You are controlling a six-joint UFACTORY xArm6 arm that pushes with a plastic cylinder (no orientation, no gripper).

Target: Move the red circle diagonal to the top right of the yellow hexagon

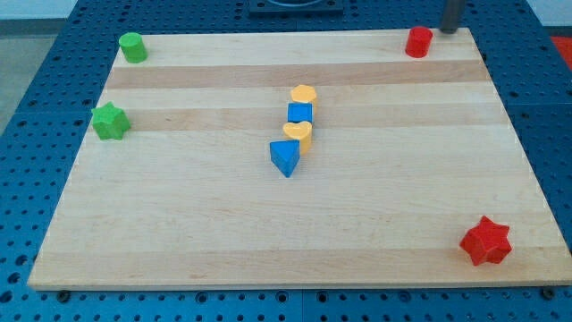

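The red circle (pixel 418 41) is a short red cylinder near the board's top right corner. The yellow hexagon (pixel 304 94) sits at the board's upper middle, heading a short column: a blue cube (pixel 300 113) just below it, a yellow heart (pixel 298 134) below that, and a blue triangle (pixel 285 157) at the bottom. My tip (pixel 448 31) is the dark rod's lower end at the view's top right, just right of and slightly above the red circle, with a small gap between them.
A green cylinder (pixel 133 46) stands at the top left corner and a green star (pixel 110 122) at the left edge. A red star (pixel 486 241) lies near the bottom right corner. The wooden board (pixel 179 233) rests on a blue pegboard.
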